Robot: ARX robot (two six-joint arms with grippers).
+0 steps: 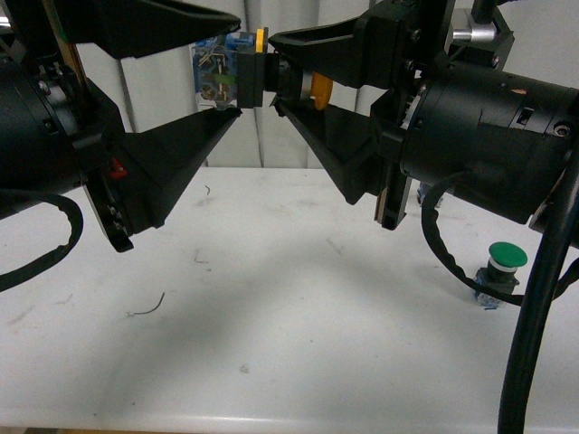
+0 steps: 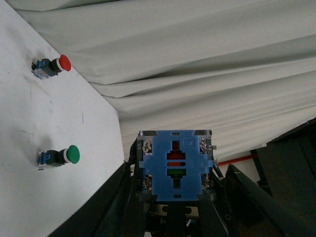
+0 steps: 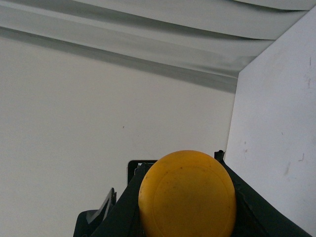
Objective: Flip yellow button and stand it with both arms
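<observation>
**Yellow button held aloft between both claws, axis level**

The yellow button [image 1: 237, 72] is carried in the air at about 12 o'clock of the front view, well above the worktop [image 1: 271, 298]. Its cap is pointed toward 3 o'clock and its blue contact block toward 9 o'clock. The left claw [image 1: 237, 68] is seen clenched on the block from above and below. The right claw [image 1: 274, 72] appears clenched on the black collar, with the cap lying between its fingers. The block's back [image 2: 175, 165] fills the left wrist view and the cap [image 3: 186, 195] fills the right wrist view.

The step in hand is judged to be the hand-over that turns the button. One claw should be released only once the other grip is confirmed firm and square on flat faces. The wrist should then be rolled until the axis is vertical. The button should be lowered flat onto bare worktop, away from the green-capped button [image 1: 505, 262] at 4 o'clock, and freed only after full contact.
</observation>
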